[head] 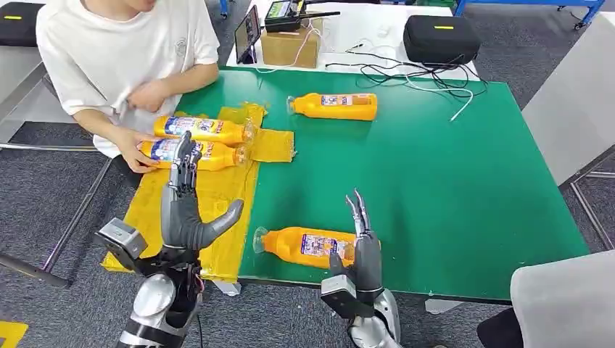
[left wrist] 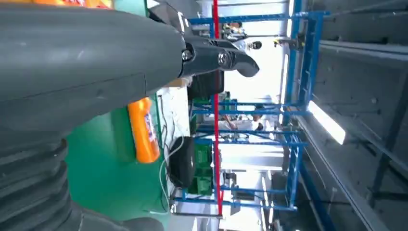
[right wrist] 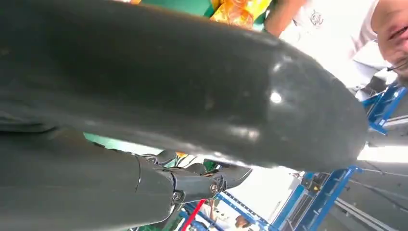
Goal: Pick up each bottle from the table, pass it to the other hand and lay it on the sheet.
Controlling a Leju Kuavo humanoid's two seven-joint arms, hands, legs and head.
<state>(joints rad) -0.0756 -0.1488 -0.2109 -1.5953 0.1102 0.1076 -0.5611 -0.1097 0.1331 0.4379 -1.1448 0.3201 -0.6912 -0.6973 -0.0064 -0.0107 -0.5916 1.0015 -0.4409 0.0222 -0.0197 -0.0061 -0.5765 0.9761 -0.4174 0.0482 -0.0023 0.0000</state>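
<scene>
Two orange bottles (head: pixel 203 129) (head: pixel 194 154) lie side by side on the yellow sheet (head: pixel 210 199) at the table's left edge; a person's hand rests on the nearer one. A third bottle (head: pixel 304 246) lies near the front edge of the green table (head: pixel 435 181), just left of my right hand (head: pixel 362 246), which stands upright with fingers straight and holds nothing. A fourth bottle (head: pixel 335 106) (left wrist: pixel 143 129) lies at the back of the table. My left hand (head: pixel 185 206) hovers above the sheet, fingers extended and thumb out, empty.
A person in a white shirt (head: pixel 123 51) sits at the table's left corner. Behind the green table stand a cardboard box (head: pixel 290 45), a black case (head: pixel 440 38) and loose cables (head: pixel 413 76). A grey surface (head: pixel 573 94) borders the right side.
</scene>
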